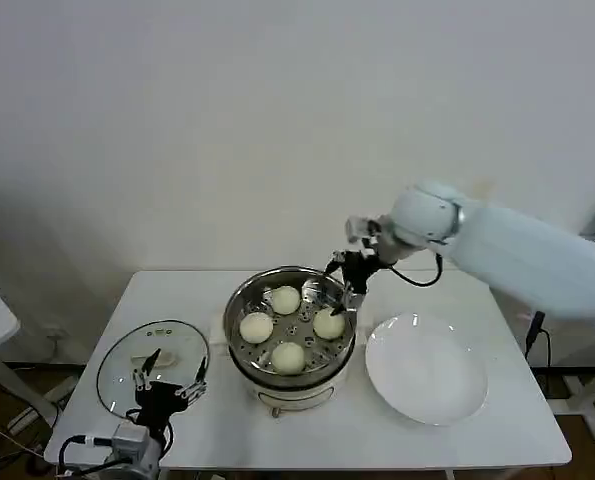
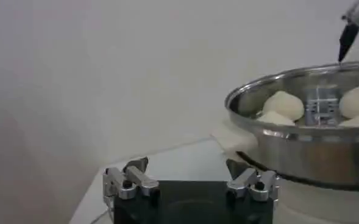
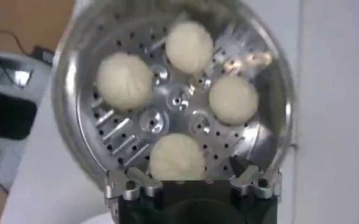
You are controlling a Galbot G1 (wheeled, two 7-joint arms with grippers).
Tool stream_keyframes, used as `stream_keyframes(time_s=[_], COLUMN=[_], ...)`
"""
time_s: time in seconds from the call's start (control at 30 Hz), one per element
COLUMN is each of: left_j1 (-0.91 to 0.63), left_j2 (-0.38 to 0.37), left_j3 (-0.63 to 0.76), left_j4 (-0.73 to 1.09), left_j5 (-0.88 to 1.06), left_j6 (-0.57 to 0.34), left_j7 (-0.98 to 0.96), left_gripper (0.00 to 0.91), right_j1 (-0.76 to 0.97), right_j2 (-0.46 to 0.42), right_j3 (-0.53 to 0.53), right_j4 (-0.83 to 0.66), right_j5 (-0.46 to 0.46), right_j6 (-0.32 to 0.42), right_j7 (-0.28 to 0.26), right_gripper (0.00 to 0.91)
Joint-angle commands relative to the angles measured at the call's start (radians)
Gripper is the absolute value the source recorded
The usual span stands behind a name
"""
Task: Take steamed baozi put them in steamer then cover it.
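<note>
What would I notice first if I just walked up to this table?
Four steamed baozi sit in a ring inside the shiny steamer mid-table. The right gripper hovers open over its far rim. The white plate lies bare on the right, the glass lid left, by the open left gripper.

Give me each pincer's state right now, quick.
Left pincer: open, empty, high over the round clear glass lid.
Right pincer: open, empty, above the round shiny stainless-steel steamer.
</note>
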Motion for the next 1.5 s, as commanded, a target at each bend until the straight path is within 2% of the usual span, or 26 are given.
stream_keyframes(time_s=[0.03,0.1,0.17,0.23,0.27,0.3,0.33,0.37,0.4,0.43,0.47,0.5,0.53,0.57,0.67,0.7,0.73,0.87,0.97,1.0,1.1,1.3,1.43,1.5], left_j1=[0.008,0.015,0.02,0.023,0.025,0.026,0.028,0.028,0.028,0.027,0.026,0.025,0.024,0.024,0.021,0.02,0.018,0.014,0.001,-0.004,-0.011,-0.022,-0.023,-0.022], left_j2=[-0.022,-0.019,-0.019,-0.022,-0.025,-0.026,-0.031,-0.033,-0.034,-0.037,-0.04,-0.042,-0.043,-0.042,-0.037,-0.037,-0.036,-0.034,-0.037,-0.039,-0.044,-0.038,-0.025,-0.004], left_j3=[0.004,0.006,0.006,0.003,0.002,0.002,0.002,0.003,0.003,0.003,0.0,0.0,-0.002,-0.002,0.0,0.0,-0.001,-0.002,-0.006,-0.007,-0.012,-0.021,-0.024,-0.023], left_j4=[0.012,0.008,0.005,0.003,0.004,0.005,0.006,0.007,0.007,0.009,0.01,0.011,0.01,0.009,0.008,0.008,0.01,0.024,0.048,0.048,0.043,0.045,0.06,0.076], left_j5=[-0.001,0.001,0.003,0.004,0.004,0.004,0.008,0.01,0.01,0.011,0.011,0.012,0.014,0.016,0.024,0.025,0.03,0.046,0.072,0.07,0.07,0.068,0.079,0.148], left_j6=[-0.009,-0.011,-0.012,-0.012,-0.012,-0.013,-0.014,-0.015,-0.016,-0.017,-0.018,-0.017,-0.017,-0.017,-0.017,-0.018,-0.019,-0.032,-0.045,-0.044,-0.044,-0.044,-0.052,-0.076], left_j7=[0.003,0.004,0.004,0.004,0.005,0.005,0.004,0.004,0.004,0.004,0.003,0.004,0.005,0.005,0.008,0.008,0.007,0.003,0.006,0.004,0.005,0.005,-0.009,-0.027], left_gripper=[0.907,0.907,0.907,0.907,0.907,0.907,0.907,0.907,0.907,0.907,0.907,0.907,0.907,0.907,0.907,0.907,0.907,0.907,0.907,0.907,0.907,0.907,0.907,0.907], right_j1=[-0.4,-0.489,-0.635,-0.756,-0.869,-0.911,-1.018,-1.096,-1.128,-1.283,-1.346,-1.396,-1.465,-1.506,-1.656,-1.679,-1.731,-1.876,-1.952,-1.985,-2.02,-2.052,-2.06,-2.05], right_j2=[-0.252,-0.272,-0.289,-0.291,-0.29,-0.284,-0.271,-0.264,-0.261,-0.229,-0.2,-0.188,-0.141,-0.13,0.012,0.037,0.098,0.272,0.35,0.393,0.465,0.523,0.531,0.526], right_j3=[0.499,0.612,0.801,0.913,1.032,1.07,1.208,1.283,1.306,1.395,1.469,1.494,1.571,1.581,1.648,1.658,1.677,1.714,1.713,1.713,1.716,1.7,1.68,1.675], right_j4=[0.172,0.207,0.256,0.289,0.307,0.318,0.341,0.357,0.364,0.398,0.412,0.426,0.444,0.451,0.465,0.466,0.468,0.478,0.473,0.459,0.429,0.351,0.357,0.371], right_j5=[0.134,0.139,0.152,0.166,0.169,0.169,0.179,0.19,0.192,0.188,0.188,0.185,0.17,0.16,0.124,0.119,0.118,0.096,0.109,0.089,0.068,0.019,0.012,-0.007], right_j6=[0.177,0.191,0.2,0.2,0.205,0.211,0.216,0.226,0.232,0.25,0.265,0.275,0.303,0.321,0.399,0.405,0.412,0.486,0.517,0.543,0.558,0.602,0.595,0.57], right_j7=[0.352,0.388,0.426,0.452,0.468,0.478,0.491,0.507,0.513,0.533,0.536,0.542,0.561,0.573,0.641,0.651,0.664,0.647,0.652,0.645,0.634,0.613,0.616,0.622], right_gripper=[0.907,0.907,0.907,0.907,0.907,0.907,0.907,0.907,0.907,0.907,0.907,0.907,0.907,0.907,0.907,0.907,0.907,0.907,0.907,0.907,0.907,0.907,0.907,0.907])
